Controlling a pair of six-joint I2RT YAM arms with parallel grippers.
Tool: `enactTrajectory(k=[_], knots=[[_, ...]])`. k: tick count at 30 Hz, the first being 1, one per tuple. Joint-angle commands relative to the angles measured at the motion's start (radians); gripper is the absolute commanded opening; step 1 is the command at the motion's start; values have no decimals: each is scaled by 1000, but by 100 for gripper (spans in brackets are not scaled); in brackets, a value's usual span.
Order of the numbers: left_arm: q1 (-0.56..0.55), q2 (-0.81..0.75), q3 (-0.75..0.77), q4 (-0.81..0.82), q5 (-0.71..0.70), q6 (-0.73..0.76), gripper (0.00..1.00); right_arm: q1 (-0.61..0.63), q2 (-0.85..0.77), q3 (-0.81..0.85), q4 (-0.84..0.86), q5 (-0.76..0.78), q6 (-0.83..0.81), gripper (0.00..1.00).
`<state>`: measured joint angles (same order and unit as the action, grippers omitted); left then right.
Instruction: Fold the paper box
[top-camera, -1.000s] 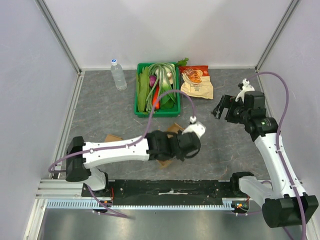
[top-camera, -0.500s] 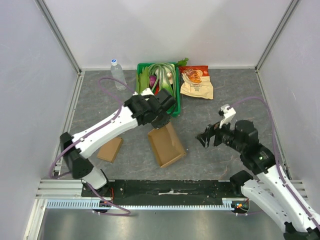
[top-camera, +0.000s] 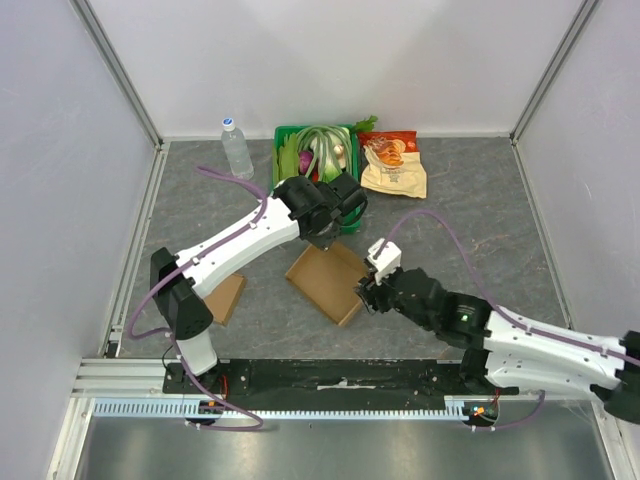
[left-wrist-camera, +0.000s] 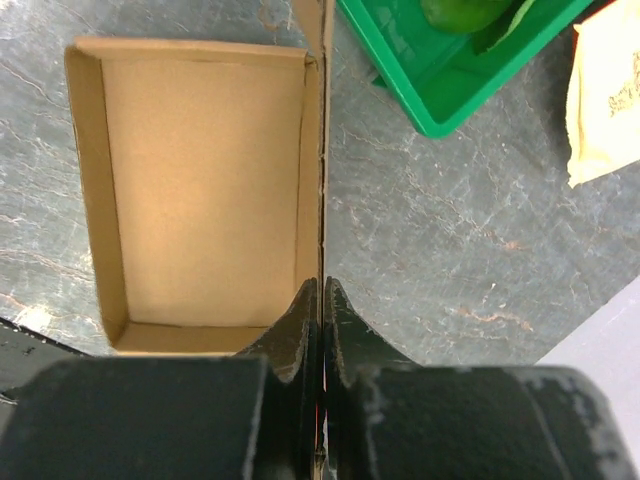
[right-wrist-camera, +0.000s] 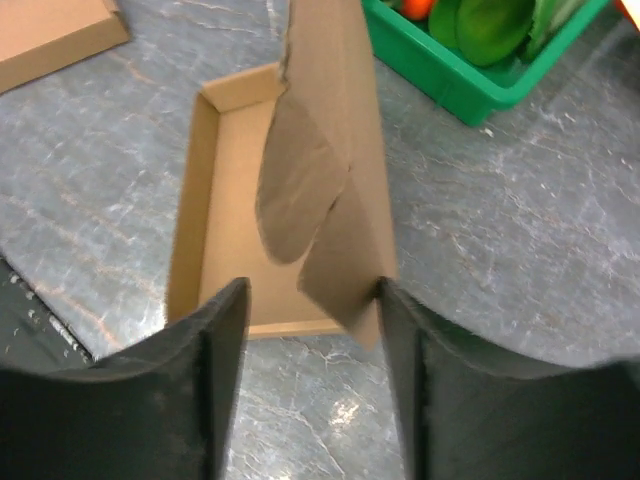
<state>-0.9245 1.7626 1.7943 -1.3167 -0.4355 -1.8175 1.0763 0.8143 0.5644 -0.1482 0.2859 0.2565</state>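
Observation:
The paper box is a shallow brown cardboard tray lying open side up on the grey table. My left gripper reaches in from the far side and is shut on the box's tall side wall, whose thin edge runs straight out from the pinched fingertips. My right gripper sits at the box's near right corner and is open. In the right wrist view an upright flap of the box stands between the fingers and touches the right one.
A flat cardboard piece lies left of the box. Behind the box stand a green basket of vegetables, a snack bag and a water bottle. Walls enclose the table on three sides.
My right arm has swung in from the right side to the box's near right corner, its jaws narrowing around the flap. The left arm has shifted slightly and the box has turned with it.

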Motion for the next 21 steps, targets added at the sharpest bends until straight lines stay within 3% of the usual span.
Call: enactTrajectory(k=[1,3,4,5,6,7,9,10,12,13,14,15,16,17,18,21], knots=[[10,-23,19,-220,-54,-82,2,100,124,115,35,382,3,48],[10,-29,16,-220,-65,-59,2,114,140,129,4,479,29,24],[9,-35,11,-219,-78,-52,7,116,138,124,4,499,33,17],[10,-54,2,-219,-88,-28,18,113,134,114,1,512,36,7],[10,-67,-3,-217,-109,-10,33,105,119,106,10,484,15,3],[10,-80,-10,-208,-118,10,60,99,106,100,37,457,1,0],[9,-161,-65,-175,-182,113,78,64,62,62,71,324,-55,0],[9,-210,-151,-79,-204,163,86,36,54,57,76,262,-69,0],[7,-416,-296,162,-197,485,88,-73,71,69,49,166,-79,0],[9,-504,-499,321,-148,829,88,-117,80,77,24,24,-95,0],[10,-597,-612,684,-68,980,89,-192,85,81,21,-22,-99,0],[10,-806,-724,818,63,1085,91,-226,85,78,22,-71,-112,0],[12,-893,-904,905,87,1168,93,-257,83,77,25,-138,-124,0],[13,-992,-980,1048,157,1216,93,-309,85,81,25,-174,-134,0],[19,-1117,-1037,1083,182,1259,93,-329,91,84,32,-194,-143,0],[30,-1200,-1167,1065,143,1299,93,-383,128,112,30,-237,-166,0]])
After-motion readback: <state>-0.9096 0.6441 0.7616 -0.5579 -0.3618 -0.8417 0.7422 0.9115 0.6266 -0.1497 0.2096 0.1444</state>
